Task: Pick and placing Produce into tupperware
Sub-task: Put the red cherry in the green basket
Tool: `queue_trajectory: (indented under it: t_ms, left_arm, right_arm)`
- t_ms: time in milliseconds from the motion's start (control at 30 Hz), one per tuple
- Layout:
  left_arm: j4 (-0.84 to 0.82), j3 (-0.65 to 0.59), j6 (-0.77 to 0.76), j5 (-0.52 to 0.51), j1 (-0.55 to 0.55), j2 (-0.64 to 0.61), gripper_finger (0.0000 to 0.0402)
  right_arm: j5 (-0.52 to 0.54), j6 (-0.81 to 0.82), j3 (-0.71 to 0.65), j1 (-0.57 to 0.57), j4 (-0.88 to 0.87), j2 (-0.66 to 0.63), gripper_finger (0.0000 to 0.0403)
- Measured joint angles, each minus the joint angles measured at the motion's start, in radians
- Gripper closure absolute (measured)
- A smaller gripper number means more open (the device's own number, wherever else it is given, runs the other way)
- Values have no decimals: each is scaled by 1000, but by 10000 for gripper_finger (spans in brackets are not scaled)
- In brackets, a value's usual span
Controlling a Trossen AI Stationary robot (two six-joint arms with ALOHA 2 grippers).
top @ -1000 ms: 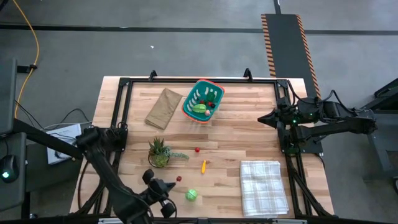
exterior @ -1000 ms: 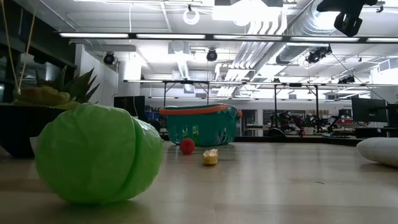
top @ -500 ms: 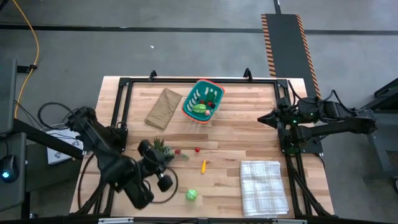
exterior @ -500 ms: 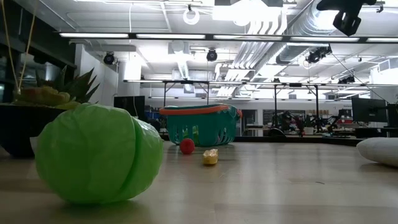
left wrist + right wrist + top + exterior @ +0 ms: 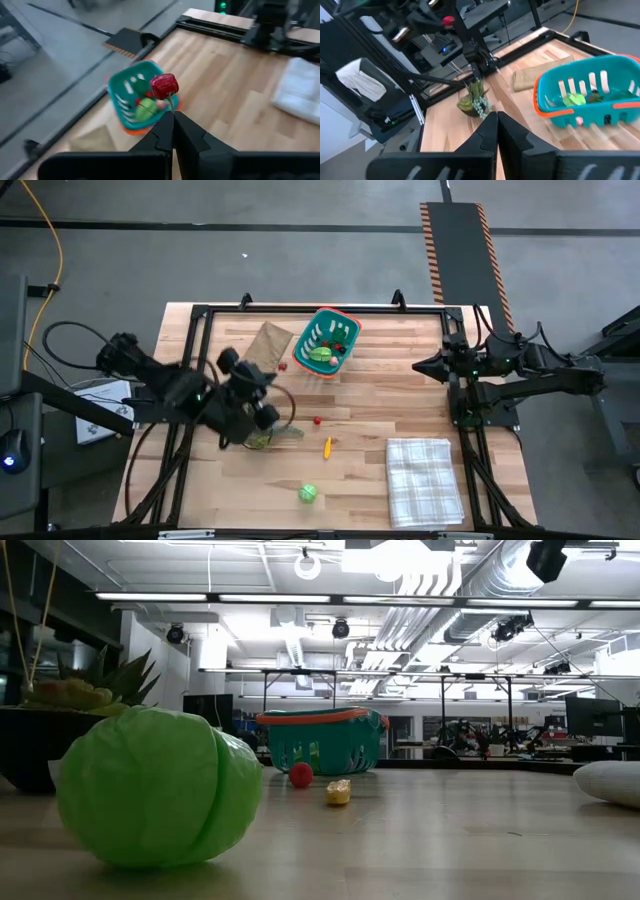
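My left gripper (image 5: 274, 373) hangs above the table just short of the tupperware (image 5: 325, 342), shut on a small red piece of produce (image 5: 164, 86). The teal basket with its orange rim (image 5: 134, 95) holds green and red pieces. On the table lie a green cabbage (image 5: 308, 494), a yellow piece (image 5: 327, 446) and a small red ball (image 5: 317, 420). My right gripper (image 5: 418, 368) hangs shut at the table's right edge, touching nothing; its shut fingers also show in the right wrist view (image 5: 496, 118). My left gripper pinches the red piece between its two fingertips (image 5: 175, 120) by its thin greenish lower end (image 5: 170, 103). The red body stands out past the fingertips. It is lifted clear of the table, near the tupperware's near-left side.
A spiky potted plant (image 5: 258, 437) stands under my left arm. A flat brown paper bag (image 5: 262, 350) lies left of the tupperware, and a checked cloth (image 5: 423, 478) lies at the near right. Black frame rails run along the table's left, far and right edges.
My left arm has swung from the table's near edge toward the far edge, past the potted plant and up to the tupperware, carrying the small red piece clear of the table. The other pieces have stayed put, and the right arm has begun to move slightly.
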Motion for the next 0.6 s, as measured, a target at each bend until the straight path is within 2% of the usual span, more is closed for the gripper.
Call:
queue_trajectory:
  t_ms: [200,333,467,600]
  left_arm:
    - [18,0,182,84,176,-69,401]
    - [84,0,334,175,302,-115,401]
    - [185,0,520,317,429,-146,401]
    - [272,0,641,496,560,-158,401]
  right_arm:
    - [0,2,0,0,86,48,402]
    - [0,-2,0,0,108,98,402]
    - [0,0,0,0,149,152,402]
    - [0,3,0,0,228,196,402]
